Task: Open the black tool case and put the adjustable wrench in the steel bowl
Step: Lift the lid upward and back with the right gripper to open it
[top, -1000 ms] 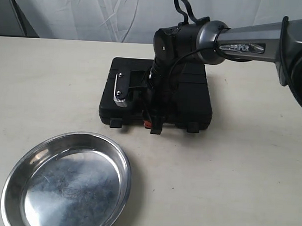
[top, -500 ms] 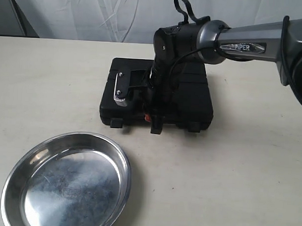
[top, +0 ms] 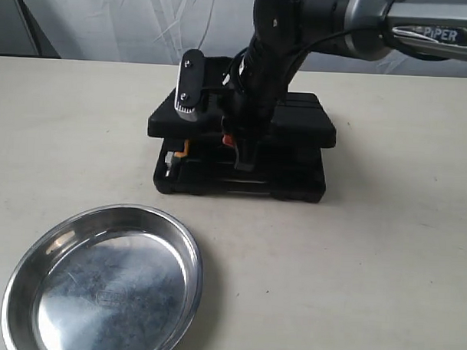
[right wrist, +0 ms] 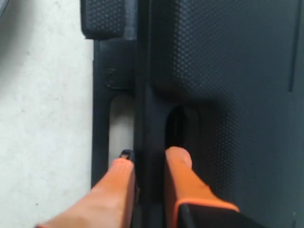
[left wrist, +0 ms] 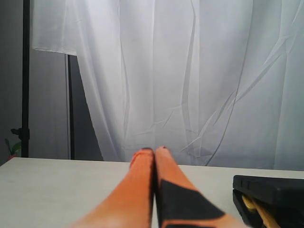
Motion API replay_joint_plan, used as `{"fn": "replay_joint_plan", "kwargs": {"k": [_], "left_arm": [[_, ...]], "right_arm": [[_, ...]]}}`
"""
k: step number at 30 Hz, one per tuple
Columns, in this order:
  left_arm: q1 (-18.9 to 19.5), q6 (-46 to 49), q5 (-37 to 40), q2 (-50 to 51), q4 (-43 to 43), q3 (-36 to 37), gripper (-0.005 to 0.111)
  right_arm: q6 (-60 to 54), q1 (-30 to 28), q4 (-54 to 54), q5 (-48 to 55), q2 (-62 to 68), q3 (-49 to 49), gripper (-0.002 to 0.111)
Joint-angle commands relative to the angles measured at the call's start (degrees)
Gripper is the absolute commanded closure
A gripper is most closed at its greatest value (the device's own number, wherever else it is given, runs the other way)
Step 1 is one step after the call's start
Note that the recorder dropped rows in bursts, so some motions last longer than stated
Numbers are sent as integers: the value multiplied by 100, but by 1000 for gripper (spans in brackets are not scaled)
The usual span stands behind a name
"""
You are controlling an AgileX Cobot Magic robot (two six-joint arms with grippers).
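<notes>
The black tool case (top: 294, 185) lies mid-table with its lid (top: 297, 123) lifted a little off the base. My right gripper (top: 246, 156) is shut on the lid's front edge. In the right wrist view its orange fingers (right wrist: 149, 161) straddle that black rim, beside the lid's textured top (right wrist: 237, 71). A silver and orange bit (top: 173, 156) peeks from the gap at the case's left end. I cannot make out the adjustable wrench. The steel bowl (top: 107, 286) sits empty at the front left. My left gripper (left wrist: 154, 151) is shut on nothing above the table, the case (left wrist: 270, 185) off to one side.
A yellow tool part (left wrist: 251, 205) shows inside the case's gap in the left wrist view. White curtain (top: 146, 26) hangs behind the table. The right arm (top: 423, 32) reaches in from the upper right over the case.
The right gripper has risen with the lid's front edge, so the case went from closed flat to partly open. The bowl has not moved.
</notes>
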Motion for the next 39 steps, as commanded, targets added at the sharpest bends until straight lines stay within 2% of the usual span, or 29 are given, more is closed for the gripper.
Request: {"fn": "replay_joint_plan", "kwargs": {"k": [1,12,30,39], "left_arm": [[-20,-5,-31,29,23,-22,106],[-20,-5,-31,29,23,-22,106],[-20,-5,-31,29,23,-22,106],[-20,-5,-31,29,23,-22,106]], "right_arm": [[7,-9,53,-533,-379,-31,109],[23,-9,-288,-1790,-537,-31,109],[159,-9,-313,-1231,-1049,-31,109],[148,-21,-1174,-2072,-1009,-31,109]]}}
